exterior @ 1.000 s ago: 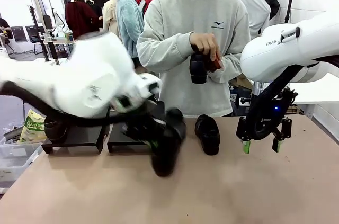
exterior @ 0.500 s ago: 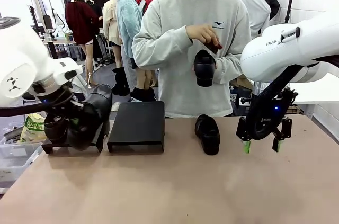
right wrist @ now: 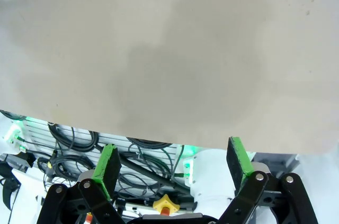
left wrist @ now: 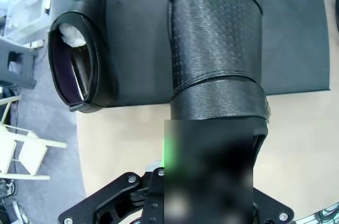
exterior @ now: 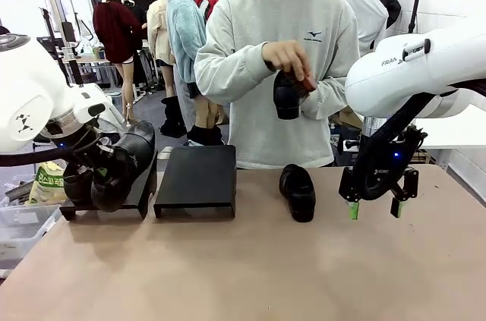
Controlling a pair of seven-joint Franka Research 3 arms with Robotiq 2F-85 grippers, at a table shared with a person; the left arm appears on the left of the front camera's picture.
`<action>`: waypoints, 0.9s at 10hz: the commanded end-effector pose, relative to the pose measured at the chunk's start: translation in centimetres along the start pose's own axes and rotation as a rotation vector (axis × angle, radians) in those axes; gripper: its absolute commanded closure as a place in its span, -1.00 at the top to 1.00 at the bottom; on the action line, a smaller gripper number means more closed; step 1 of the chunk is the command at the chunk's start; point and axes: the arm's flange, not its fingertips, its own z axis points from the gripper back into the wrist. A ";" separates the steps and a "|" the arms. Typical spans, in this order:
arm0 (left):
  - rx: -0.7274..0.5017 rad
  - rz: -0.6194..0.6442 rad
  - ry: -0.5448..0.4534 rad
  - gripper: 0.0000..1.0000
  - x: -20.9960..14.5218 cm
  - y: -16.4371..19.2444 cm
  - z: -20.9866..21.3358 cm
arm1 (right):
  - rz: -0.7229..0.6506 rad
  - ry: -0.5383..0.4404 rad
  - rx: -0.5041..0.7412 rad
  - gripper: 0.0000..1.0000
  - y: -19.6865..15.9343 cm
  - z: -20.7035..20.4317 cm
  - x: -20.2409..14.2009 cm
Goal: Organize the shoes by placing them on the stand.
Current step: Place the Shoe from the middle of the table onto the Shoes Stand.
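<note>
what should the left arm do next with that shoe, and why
Probably lower it the last bit and let go: the left gripper is shut on the held shoe, whose far end lies over the left stand, beside the placed shoe.

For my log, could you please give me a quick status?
Left gripper shut on held shoe over stand. Right gripper open. Table shoe ungrasped; nothing blocking.
</note>
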 end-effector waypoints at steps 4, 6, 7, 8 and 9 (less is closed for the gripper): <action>0.047 0.014 -0.076 -1.00 3.2 1.4 -2.8 | -0.016 0.007 -0.012 1.00 0.1 0.2 0.0; -0.036 0.073 -0.094 -1.00 4.3 2.1 -4.2 | -0.016 0.007 -0.012 1.00 0.1 0.2 0.0; -0.042 0.117 -0.098 -1.00 4.6 2.5 -4.7 | -0.016 0.007 -0.012 1.00 0.1 0.2 0.0; -0.027 0.177 -0.081 -1.00 4.8 2.9 -5.4 | -0.016 0.007 -0.012 1.00 0.1 0.2 0.0; -0.023 0.211 -0.093 -1.00 5.0 3.2 -5.8 | -0.016 0.007 -0.012 1.00 0.1 0.2 0.0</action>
